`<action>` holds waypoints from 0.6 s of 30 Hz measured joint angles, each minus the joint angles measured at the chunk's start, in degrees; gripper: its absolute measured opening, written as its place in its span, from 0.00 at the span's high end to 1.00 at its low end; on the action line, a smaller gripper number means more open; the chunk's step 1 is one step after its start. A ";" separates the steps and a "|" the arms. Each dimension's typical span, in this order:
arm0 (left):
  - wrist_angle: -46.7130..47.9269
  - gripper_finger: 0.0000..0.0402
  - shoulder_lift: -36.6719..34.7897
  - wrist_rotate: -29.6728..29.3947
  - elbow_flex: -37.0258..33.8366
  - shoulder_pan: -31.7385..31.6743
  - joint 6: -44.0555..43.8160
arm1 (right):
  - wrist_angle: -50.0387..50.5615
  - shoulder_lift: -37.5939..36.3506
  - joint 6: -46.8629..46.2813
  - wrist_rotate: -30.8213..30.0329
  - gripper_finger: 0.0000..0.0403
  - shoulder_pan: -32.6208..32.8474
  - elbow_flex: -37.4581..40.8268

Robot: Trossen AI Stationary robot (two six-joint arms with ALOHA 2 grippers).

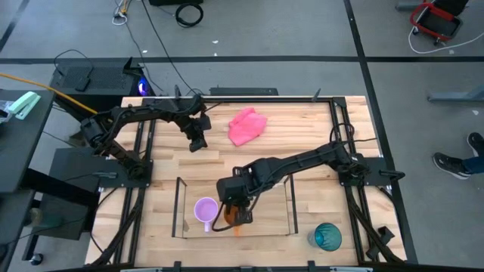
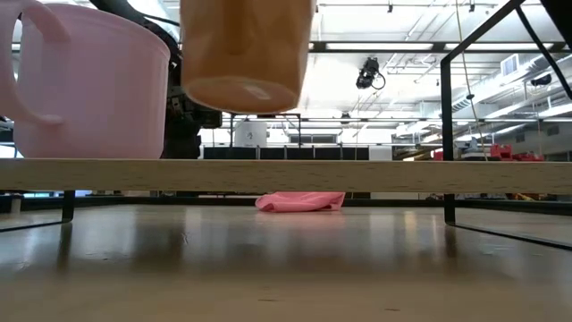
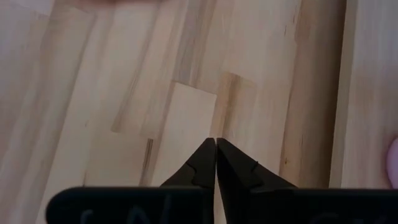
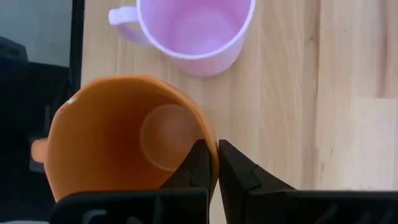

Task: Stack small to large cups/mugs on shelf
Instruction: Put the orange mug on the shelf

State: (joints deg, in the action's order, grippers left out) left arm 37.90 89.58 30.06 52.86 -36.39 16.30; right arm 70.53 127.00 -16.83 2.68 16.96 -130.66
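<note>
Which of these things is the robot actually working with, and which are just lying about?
Part of the job:
- lilac mug, standing on the shelf
- orange mug, pinched at its rim by the right gripper and held above the shelf
- teal cup, on the table off the shelf

Lying about:
- pink cloth
- left gripper, shut, idle over bare table

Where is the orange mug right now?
The right hand holds the orange mug by its rim, lifted above the shelf, right beside the lilac mug standing on it.
</note>
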 joint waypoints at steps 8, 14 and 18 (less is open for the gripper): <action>-0.03 0.97 0.00 0.00 0.00 -0.01 0.82 | -3.30 -0.56 -2.00 -0.04 0.97 0.40 7.27; 0.02 0.97 0.00 0.00 0.00 0.01 0.80 | -4.40 -1.84 -1.18 -0.93 0.97 0.39 11.18; -0.27 0.94 0.00 0.01 0.00 0.03 0.60 | -5.08 -2.71 -1.08 -1.43 0.97 0.04 12.47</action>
State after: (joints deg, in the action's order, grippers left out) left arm 37.63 89.58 30.07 52.86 -36.36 16.90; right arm 65.45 124.29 -17.90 1.25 17.00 -118.19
